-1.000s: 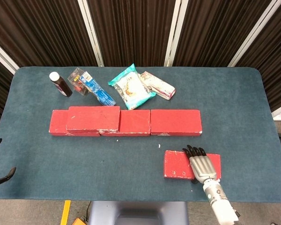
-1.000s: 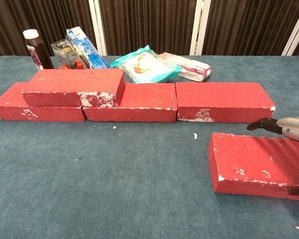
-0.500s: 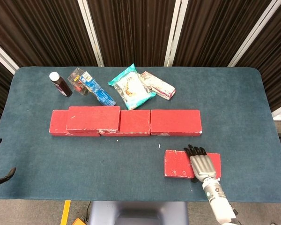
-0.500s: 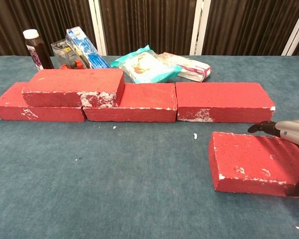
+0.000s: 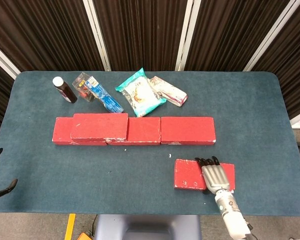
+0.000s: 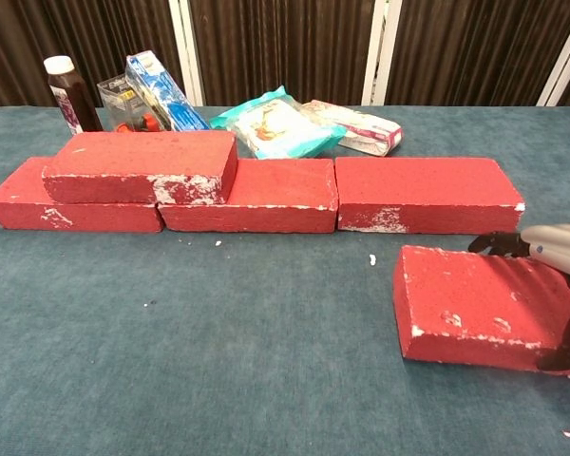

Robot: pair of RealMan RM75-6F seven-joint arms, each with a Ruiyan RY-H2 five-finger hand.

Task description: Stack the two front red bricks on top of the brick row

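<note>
Near the table's front edge, right hand [image 5: 216, 176] grips a brick [image 5: 190, 174].
Fingers over its top, thumb at its side; another brick [image 5: 99, 126] sits on the row [image 5: 187, 130].

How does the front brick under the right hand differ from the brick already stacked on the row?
The front brick lies on the table at the front right, apart from the row; the stacked brick rests on top of the row's left end, one layer up. The right hand grips the front brick over its right part, while nothing touches the stacked brick. Both are red, of like shape, with chipped whitish edges, and lie lengthwise along the row.
</note>
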